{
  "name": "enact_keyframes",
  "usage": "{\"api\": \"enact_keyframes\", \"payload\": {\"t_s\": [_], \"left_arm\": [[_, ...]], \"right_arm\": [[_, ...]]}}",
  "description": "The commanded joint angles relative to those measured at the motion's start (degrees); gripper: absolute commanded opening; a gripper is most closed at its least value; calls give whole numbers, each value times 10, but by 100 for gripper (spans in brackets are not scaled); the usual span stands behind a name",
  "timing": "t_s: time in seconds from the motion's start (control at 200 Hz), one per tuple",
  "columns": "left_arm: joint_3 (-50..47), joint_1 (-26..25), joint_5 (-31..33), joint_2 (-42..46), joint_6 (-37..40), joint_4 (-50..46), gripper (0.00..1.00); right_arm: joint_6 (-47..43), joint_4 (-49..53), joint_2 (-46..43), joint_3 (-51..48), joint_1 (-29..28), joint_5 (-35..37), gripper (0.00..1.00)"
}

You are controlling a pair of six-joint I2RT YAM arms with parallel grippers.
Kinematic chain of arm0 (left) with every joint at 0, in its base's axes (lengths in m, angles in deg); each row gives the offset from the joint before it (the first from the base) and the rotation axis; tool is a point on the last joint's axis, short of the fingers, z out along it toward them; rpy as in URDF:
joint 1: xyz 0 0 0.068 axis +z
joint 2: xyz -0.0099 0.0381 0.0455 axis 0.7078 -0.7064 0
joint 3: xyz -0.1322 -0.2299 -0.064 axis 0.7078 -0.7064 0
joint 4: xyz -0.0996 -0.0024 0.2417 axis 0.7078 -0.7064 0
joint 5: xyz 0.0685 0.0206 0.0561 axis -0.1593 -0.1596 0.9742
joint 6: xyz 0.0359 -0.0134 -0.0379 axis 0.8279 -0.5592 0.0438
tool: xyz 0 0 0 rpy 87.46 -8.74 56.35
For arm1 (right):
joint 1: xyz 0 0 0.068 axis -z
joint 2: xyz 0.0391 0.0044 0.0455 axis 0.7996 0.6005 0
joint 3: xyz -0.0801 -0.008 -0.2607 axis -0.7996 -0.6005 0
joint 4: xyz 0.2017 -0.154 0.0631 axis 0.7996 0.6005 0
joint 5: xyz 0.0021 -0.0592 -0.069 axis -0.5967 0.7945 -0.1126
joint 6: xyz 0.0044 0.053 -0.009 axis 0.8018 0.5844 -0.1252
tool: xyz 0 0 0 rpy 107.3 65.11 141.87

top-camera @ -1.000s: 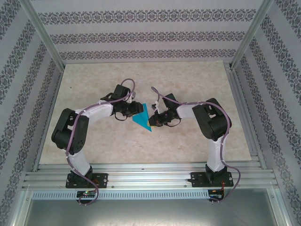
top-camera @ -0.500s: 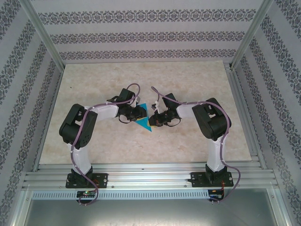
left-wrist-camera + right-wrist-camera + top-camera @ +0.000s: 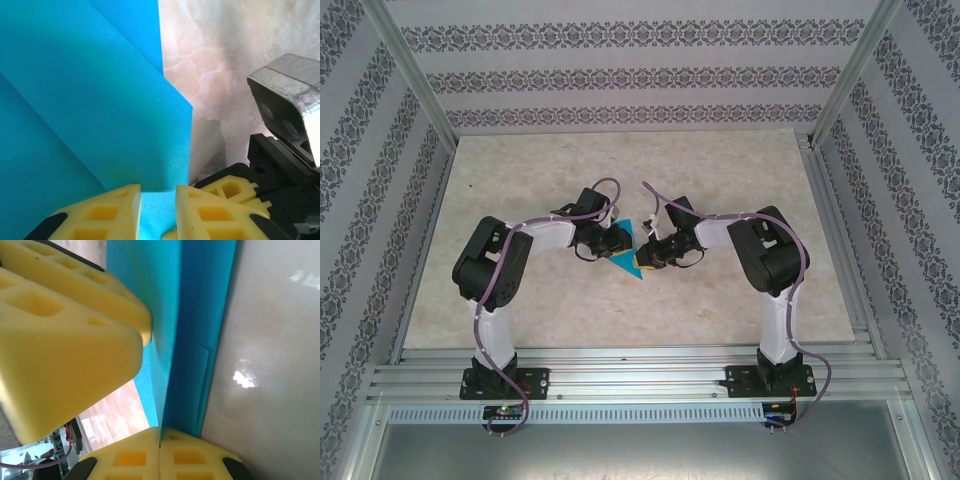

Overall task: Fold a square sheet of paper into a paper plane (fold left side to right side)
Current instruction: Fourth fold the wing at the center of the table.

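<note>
The cyan-blue sheet of paper (image 3: 624, 261) lies folded in layers on the table between both grippers, a pointed corner toward the near side. In the left wrist view the paper (image 3: 85, 100) shows diagonal creases, and a raised flap ends in a straight right edge. My left gripper (image 3: 157, 195) stands over its near edge, fingers (image 3: 100, 215) a little apart with blue paper showing in the gap. My right gripper (image 3: 160, 434) is shut, its pads pinching the paper's (image 3: 195, 315) upright folded edge. In the top view the left gripper (image 3: 616, 241) and right gripper (image 3: 644, 257) nearly touch.
The table (image 3: 720, 170) is a beige marbled board, walled by patterned panels and an aluminium frame (image 3: 630, 380) along the near edge. The right arm's wrist camera (image 3: 287, 100) and yellow fingers (image 3: 235, 192) sit close beside my left gripper.
The left arm has swung in to the right, bringing its gripper over the paper, so less blue shows in the top view. The right gripper has held its place.
</note>
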Motion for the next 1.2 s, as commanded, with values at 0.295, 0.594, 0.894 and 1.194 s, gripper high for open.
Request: {"api": "enact_keyframes", "payload": {"t_s": [0.295,0.594,0.894,1.194], "left_arm": [[14,-4,57,-33,18,-46,24],[2,-4,72,-33,21,-51,22],[1,-4,72,-32,21,-48,22],[2,-4,75,-32,21,-50,21]], "right_arm": [[-6,13,32,8,0,47,13],[-16,61,-71,-10,13,85,28],[1,47,-137,-28,1,76,28],[21,4,-72,-6,-48,60,26]]}}
